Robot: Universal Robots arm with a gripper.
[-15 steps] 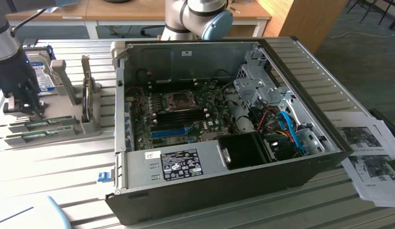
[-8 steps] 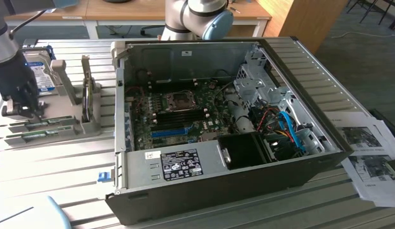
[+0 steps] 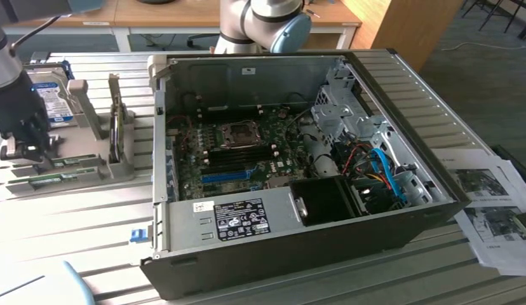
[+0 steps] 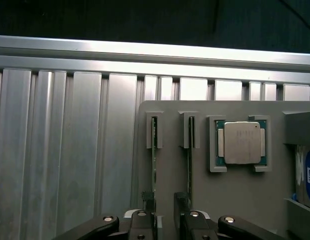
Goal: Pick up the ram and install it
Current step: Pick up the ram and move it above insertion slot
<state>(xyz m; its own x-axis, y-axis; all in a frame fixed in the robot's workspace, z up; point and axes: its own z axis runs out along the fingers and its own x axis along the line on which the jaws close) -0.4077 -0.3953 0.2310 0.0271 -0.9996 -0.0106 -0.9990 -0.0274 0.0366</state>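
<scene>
- On the grey holder (image 4: 175, 175), beside the open computer case (image 3: 272, 254), the ram (image 4: 154, 165) stands on edge in a narrow slot. A second stick (image 4: 191, 160) stands in the next slot, parallel and just beside it.
- The hand (image 4: 165, 216) hangs low over the near end of these slots with its jaws wide and nothing held. The ram's edge lies close to the inner face of one finger, and I cannot tell whether they touch.
- Judged by its look, the ram is light, thin and stiff: a flat green board that would crack or chip if bent or twisted. Its flat faces carry small dark chips.
- The safest hold seems to be across the two flat faces near the middle of its length, with an even squeeze and a straight lift out of the slot.
- The holder is matt grey plastic with raised square guides. A square silver processor chip (image 4: 241, 143) sits in its own recess nearby.
- The worktop (image 4: 55, 150) is ribbed, shiny aluminium.
- Inside the case, the motherboard (image 3: 237, 159) lies flat with dark slots exposed.
</scene>
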